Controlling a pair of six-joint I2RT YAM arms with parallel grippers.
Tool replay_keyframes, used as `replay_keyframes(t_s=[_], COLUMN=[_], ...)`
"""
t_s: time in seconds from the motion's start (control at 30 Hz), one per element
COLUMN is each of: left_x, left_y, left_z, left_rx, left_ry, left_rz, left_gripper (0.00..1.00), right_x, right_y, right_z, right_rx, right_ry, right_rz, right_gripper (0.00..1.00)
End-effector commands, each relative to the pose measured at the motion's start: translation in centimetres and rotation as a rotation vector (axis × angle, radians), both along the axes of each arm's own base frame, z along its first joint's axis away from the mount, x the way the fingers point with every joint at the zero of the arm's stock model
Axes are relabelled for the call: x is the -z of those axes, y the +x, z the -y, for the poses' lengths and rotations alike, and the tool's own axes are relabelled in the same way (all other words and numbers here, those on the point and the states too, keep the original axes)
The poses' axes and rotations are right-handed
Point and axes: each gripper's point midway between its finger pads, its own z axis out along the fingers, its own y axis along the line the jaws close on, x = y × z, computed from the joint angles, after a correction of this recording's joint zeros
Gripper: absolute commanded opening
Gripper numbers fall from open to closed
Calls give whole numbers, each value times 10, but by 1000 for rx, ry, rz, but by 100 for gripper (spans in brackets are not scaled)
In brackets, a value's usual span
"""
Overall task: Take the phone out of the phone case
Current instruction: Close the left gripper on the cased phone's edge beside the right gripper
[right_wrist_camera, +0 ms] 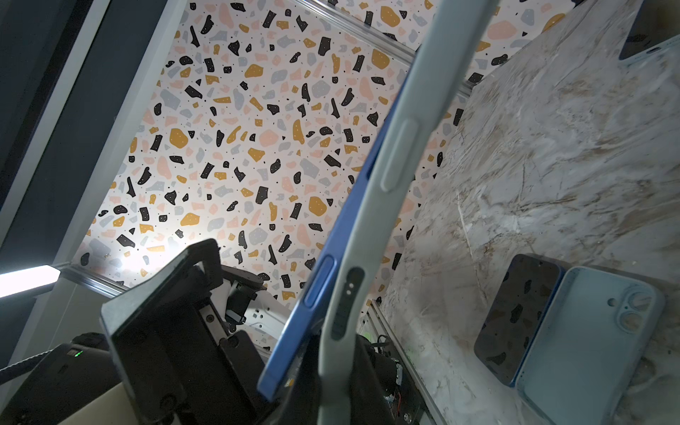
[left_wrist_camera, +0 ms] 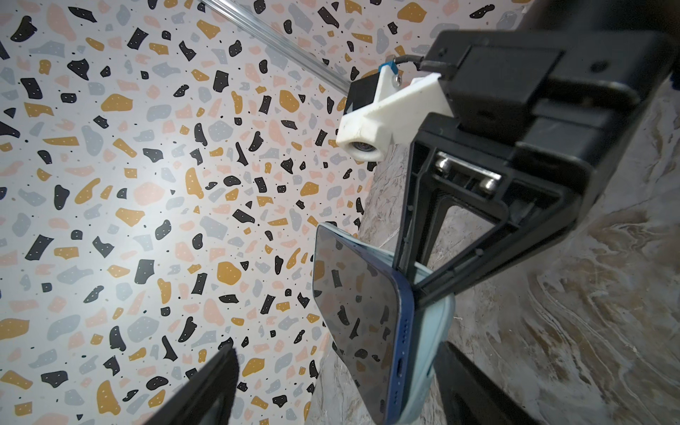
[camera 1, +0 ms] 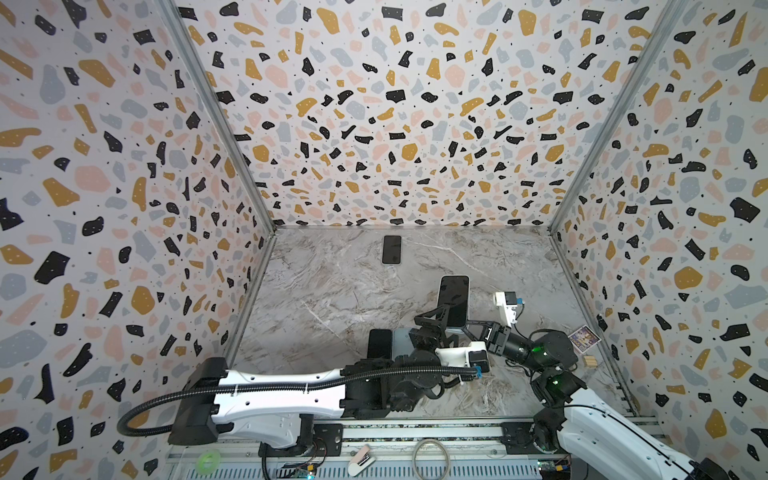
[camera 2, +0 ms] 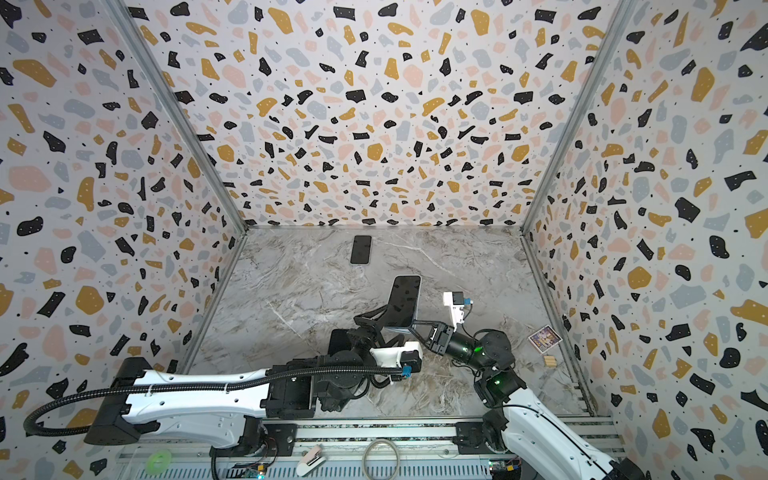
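Blue along its metal edge, the phone [left_wrist_camera: 353, 309] is held up in the air above the surface [camera 1: 332, 291]. Its near end is peeled away from the pale phone case [left_wrist_camera: 430, 331], and its far end looks still seated in the case.

The right fingers [left_wrist_camera: 478, 272] are pressed together on the case alone, with one tip wedged into the gap behind the phone. Nothing holds the phone itself. The left fingers [left_wrist_camera: 209, 390] stand spread wide around its freed end, touching neither face as far as I can tell.

The main risk, as I judge it:
- **Dropped phone:** if the far end pops loose before the left fingers close, the phone falls to the surface. It might land on the spare phone [right_wrist_camera: 515, 316] and the empty case [right_wrist_camera: 588, 338] lying side by side nearby.
- **Phone pressed back in:** one left finger faces the screen and the other appears to sit behind the case. Closing there would squeeze phone and case together and push the phone back in.
- **Slipping grip:** the glass looks slick, so a light pinch could slide off.
- **Case pulled free:** a hard tug could drag the soft case out of the right fingers.
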Motion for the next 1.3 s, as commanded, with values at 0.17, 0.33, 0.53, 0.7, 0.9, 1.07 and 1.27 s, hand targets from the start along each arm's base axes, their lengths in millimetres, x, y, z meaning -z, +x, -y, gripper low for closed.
replay_keyframes(t_s=[0.17,0.33,0.53,0.7,0.9,1.07,1.27], left_x=[-21,-27,-25,-22,-21,-22,-22], left_y=[9,17,20,23,24,24,23], left_z=[8,9,13,15,19,21,23], left_rx=[-8,-28,-28,-29,-21,3,39], left_ry=[-59,-73,-58,-55,-43,-50,-71], left_rz=[15,20,25,20,18,3,-23], left_gripper=[84,81,77,74,64,56,45], right_x=[-33,-32,-33,-33,-34,-34,-36], right_y=[-9,-9,-10,-11,-11,-11,-12], right_z=[4,4,4,4,4,3,4], right_rx=[-4,-6,-11,-16,-16,-18,-20], right_ry=[54,55,57,57,60,60,62], right_rz=[135,134,137,139,142,140,141], right_gripper=[0,0,0,0,0,0,0])
